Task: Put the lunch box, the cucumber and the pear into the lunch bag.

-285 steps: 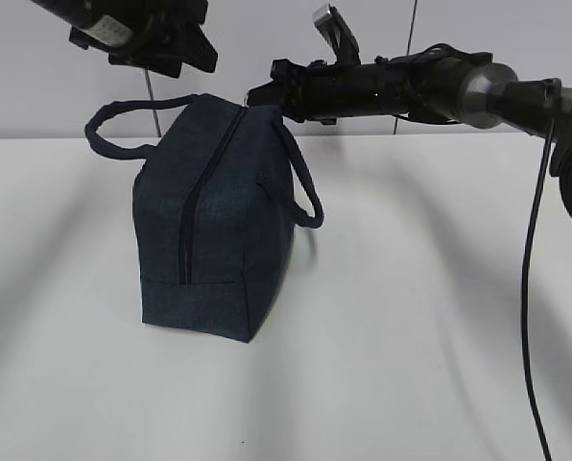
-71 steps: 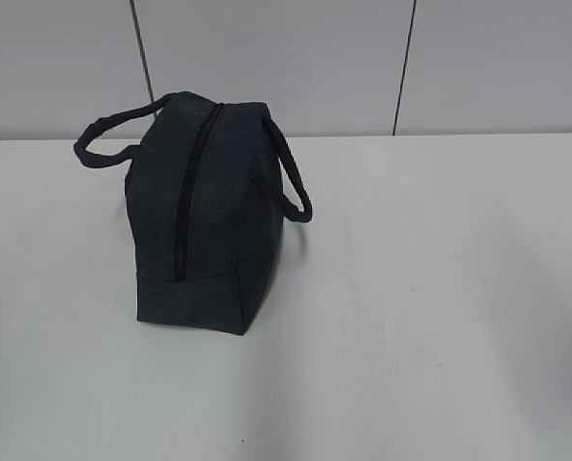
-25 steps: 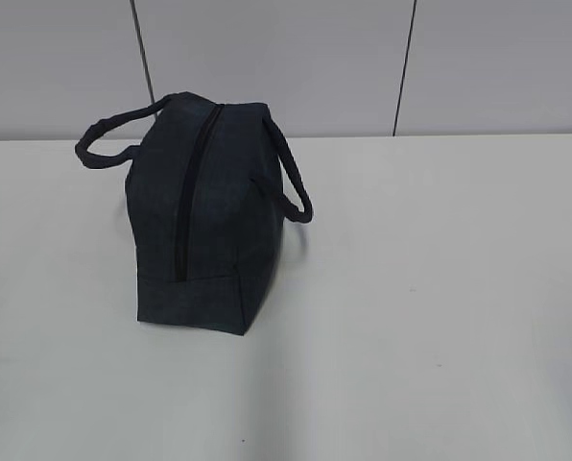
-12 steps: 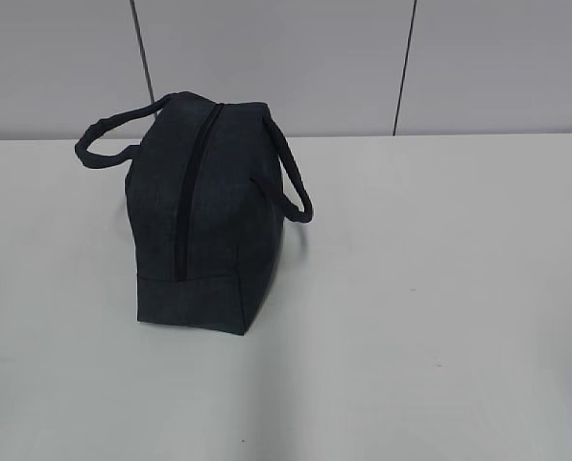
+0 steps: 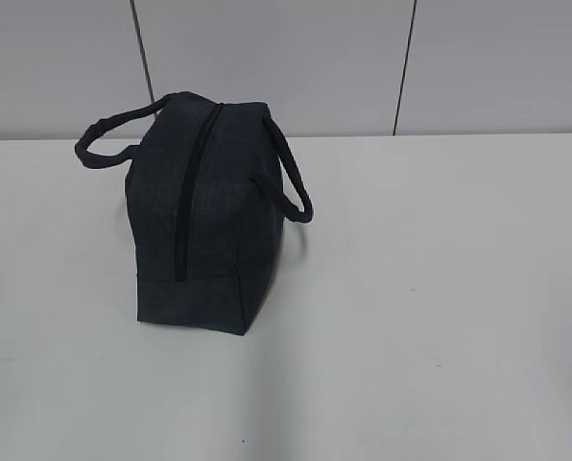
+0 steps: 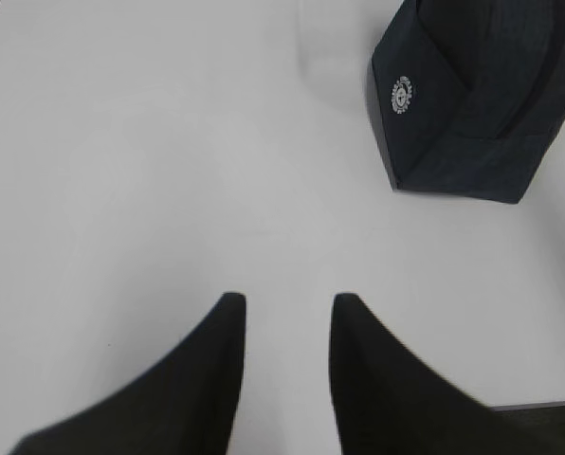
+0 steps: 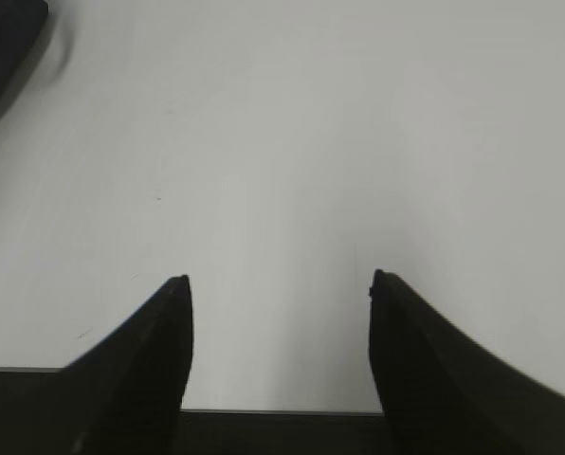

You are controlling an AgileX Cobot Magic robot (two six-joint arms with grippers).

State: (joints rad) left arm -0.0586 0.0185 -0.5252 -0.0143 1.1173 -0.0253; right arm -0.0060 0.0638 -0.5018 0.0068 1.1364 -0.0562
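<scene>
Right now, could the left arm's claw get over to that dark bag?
Probably yes. In the left wrist view the left gripper hangs open and empty over bare table, and nothing lies between it and the lunch bag, though the bag's zipper looks closed.

lunch bag (image 5: pixel 204 221) upright on white table (image 5: pixel 420 317), zipper (image 5: pixel 188 197) closed, handles splayed outward.

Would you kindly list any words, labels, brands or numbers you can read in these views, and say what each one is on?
No text can be read in any view.
Round white emblem on the end panel of the lunch bag, left wrist view: any lettering is too small and blurred to read.
Exterior and right wrist views: no writing or signs visible.
</scene>
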